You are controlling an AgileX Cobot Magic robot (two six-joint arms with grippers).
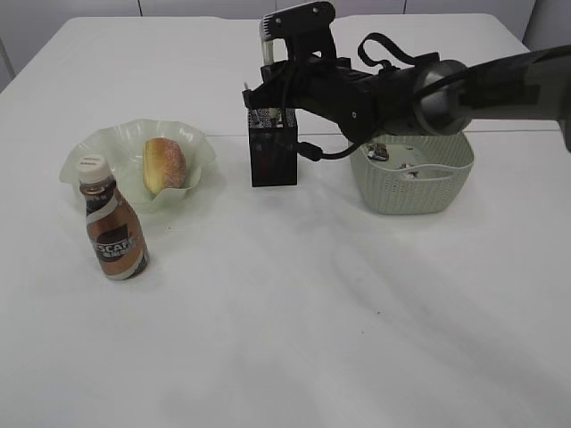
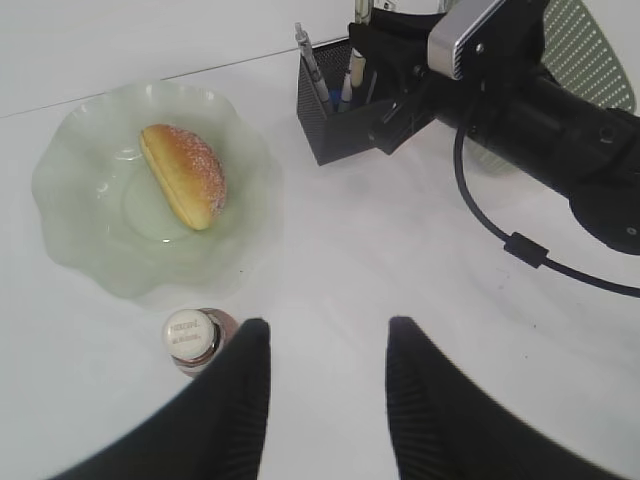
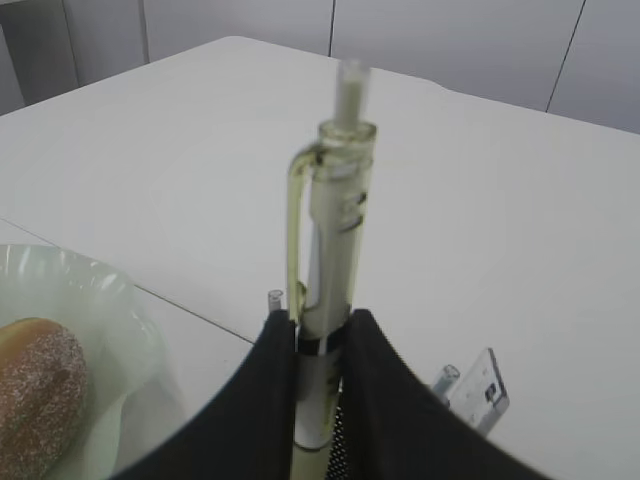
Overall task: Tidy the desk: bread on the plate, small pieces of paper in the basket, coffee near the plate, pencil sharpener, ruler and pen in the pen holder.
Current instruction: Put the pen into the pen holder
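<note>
A white table [image 1: 294, 339] fills the scene, lit evenly with soft shadows. Behind its far edge stand pale grey wall panels [image 3: 430, 40] divided by thin vertical seams.

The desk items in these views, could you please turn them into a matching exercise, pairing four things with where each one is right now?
Things:
1. bread
2. coffee bottle
3. pen
4. small pieces of paper

Places:
A. inside the basket
B. standing on the table just in front of the plate
C. gripped upright by the right end effector over the pen holder
D. lying on the plate

Pairs: 1-D, 2-B, 3-C, 4-A
</note>
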